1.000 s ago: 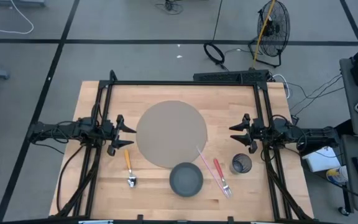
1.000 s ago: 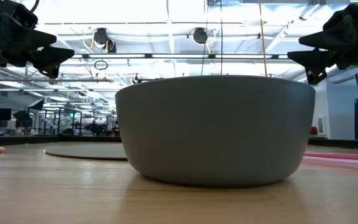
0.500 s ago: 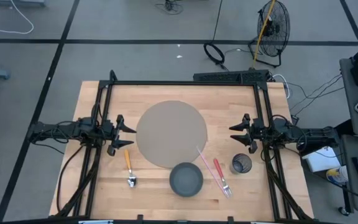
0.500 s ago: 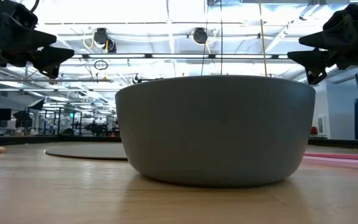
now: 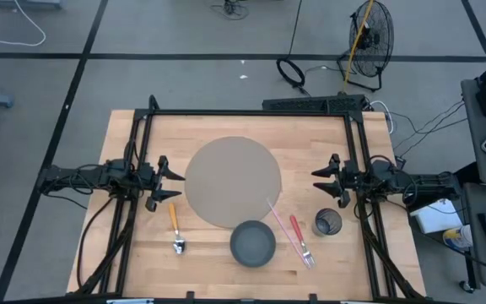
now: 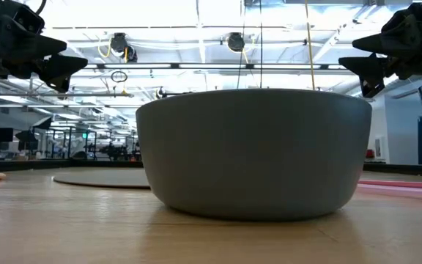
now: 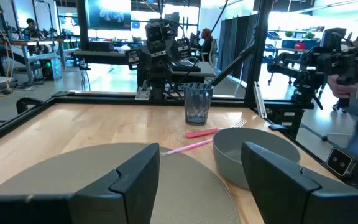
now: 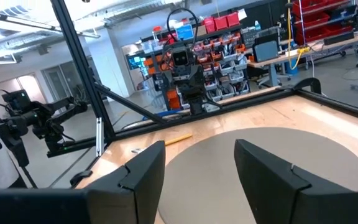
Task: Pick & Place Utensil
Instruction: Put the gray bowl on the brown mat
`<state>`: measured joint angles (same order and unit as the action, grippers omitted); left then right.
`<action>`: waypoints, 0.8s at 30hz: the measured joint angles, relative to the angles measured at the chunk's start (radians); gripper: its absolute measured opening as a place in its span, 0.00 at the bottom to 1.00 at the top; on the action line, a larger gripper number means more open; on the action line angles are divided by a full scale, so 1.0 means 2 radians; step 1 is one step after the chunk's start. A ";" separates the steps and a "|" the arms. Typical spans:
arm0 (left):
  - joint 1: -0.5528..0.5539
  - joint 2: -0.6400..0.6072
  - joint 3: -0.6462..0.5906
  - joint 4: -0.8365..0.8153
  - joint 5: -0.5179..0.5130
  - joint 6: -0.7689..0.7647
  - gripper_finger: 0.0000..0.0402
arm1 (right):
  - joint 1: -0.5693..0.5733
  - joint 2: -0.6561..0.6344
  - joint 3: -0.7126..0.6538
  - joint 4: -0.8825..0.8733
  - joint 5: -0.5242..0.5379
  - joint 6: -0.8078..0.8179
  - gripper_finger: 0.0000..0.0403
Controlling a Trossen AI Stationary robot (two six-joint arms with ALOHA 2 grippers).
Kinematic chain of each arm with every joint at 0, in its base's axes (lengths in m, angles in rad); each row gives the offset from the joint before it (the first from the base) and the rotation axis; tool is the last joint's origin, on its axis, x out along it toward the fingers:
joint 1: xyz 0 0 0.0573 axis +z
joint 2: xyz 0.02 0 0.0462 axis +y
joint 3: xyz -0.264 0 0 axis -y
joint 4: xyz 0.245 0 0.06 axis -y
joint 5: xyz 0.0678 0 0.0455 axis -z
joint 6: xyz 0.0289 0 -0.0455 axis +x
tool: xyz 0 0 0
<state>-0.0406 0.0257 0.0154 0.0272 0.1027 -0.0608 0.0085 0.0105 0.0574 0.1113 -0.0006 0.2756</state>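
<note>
A spoon with an orange handle (image 5: 175, 226) lies flat on the table near the left side, below my left gripper (image 5: 178, 184), which hovers open. A fork with a red handle (image 5: 299, 238) and a thin pink utensil (image 5: 282, 222) lie flat right of a grey bowl (image 5: 252, 243). The fork (image 7: 201, 132) and pink utensil (image 7: 183, 147) also show in the left wrist view. A clear glass cup (image 5: 328, 223) stands near the right edge, just below my open right gripper (image 5: 317, 181). A round grey mat (image 5: 232, 180) lies between the arms.
A black frame (image 5: 251, 113) borders the table's far, left and right sides. The bowl (image 6: 253, 150) fills the low view, close to the near edge. The bare wood along the far side of the mat holds nothing.
</note>
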 joint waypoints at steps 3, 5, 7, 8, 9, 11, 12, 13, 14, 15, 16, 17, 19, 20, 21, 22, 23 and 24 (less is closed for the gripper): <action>0.000 0.000 0.000 0.000 0.000 0.000 0.57 | 0.000 0.000 0.000 -0.001 0.000 0.000 0.47; 0.000 0.000 0.000 0.000 0.000 0.000 0.57 | 0.000 0.000 0.000 -0.001 0.000 0.000 0.47; 0.000 0.000 0.000 0.000 0.000 0.000 0.57 | 0.000 0.000 0.000 0.000 0.002 0.001 0.47; 0.000 0.000 0.000 0.000 0.000 0.000 0.57 | 0.000 0.000 0.000 0.002 0.008 0.006 0.47; 0.000 0.000 0.000 0.000 0.000 0.000 0.57 | 0.000 0.000 0.000 0.006 0.018 0.015 0.47; 0.000 0.000 0.000 0.000 0.000 0.000 0.57 | 0.000 0.000 0.000 0.019 0.038 0.038 0.47; 0.000 0.000 0.000 0.000 0.000 0.000 0.57 | 0.000 0.000 0.000 0.032 0.045 0.049 0.47; 0.000 0.000 0.000 0.000 0.000 0.000 0.57 | 0.000 0.000 0.000 0.049 0.053 0.056 0.47; 0.000 0.000 0.000 0.000 0.000 0.000 0.57 | 0.000 0.000 0.000 0.062 0.056 0.061 0.47; 0.000 0.000 0.000 0.000 0.000 0.000 0.57 | 0.000 0.000 0.000 0.073 0.056 0.063 0.47; 0.000 0.000 0.000 0.000 0.000 0.000 0.57 | 0.000 0.000 0.000 0.087 0.055 0.063 0.47; 0.000 0.000 0.000 0.000 0.000 0.000 0.57 | 0.000 0.000 0.000 0.101 0.054 0.063 0.47; 0.000 0.000 0.000 0.004 -0.003 0.002 0.57 | 0.000 0.000 0.000 0.129 0.054 0.063 0.47; 0.000 0.000 -0.001 0.015 -0.012 0.004 0.57 | 0.000 0.000 0.000 0.140 0.053 0.066 0.47; 0.000 0.000 -0.001 0.032 -0.024 0.003 0.57 | 0.000 0.000 0.000 0.152 0.053 0.073 0.47; 0.000 0.000 0.000 0.054 -0.033 -0.007 0.57 | 0.000 0.000 0.000 0.161 0.053 0.084 0.47; 0.000 0.000 0.000 0.078 -0.038 -0.027 0.57 | 0.000 0.000 0.000 0.168 0.053 0.097 0.47; 0.000 0.000 0.000 0.103 -0.041 -0.050 0.57 | 0.000 0.000 0.000 0.171 0.053 0.110 0.47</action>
<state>-0.0402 0.0257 0.0147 0.2329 0.0200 -0.1610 0.0082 0.0105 0.0570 0.4525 0.1047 0.4950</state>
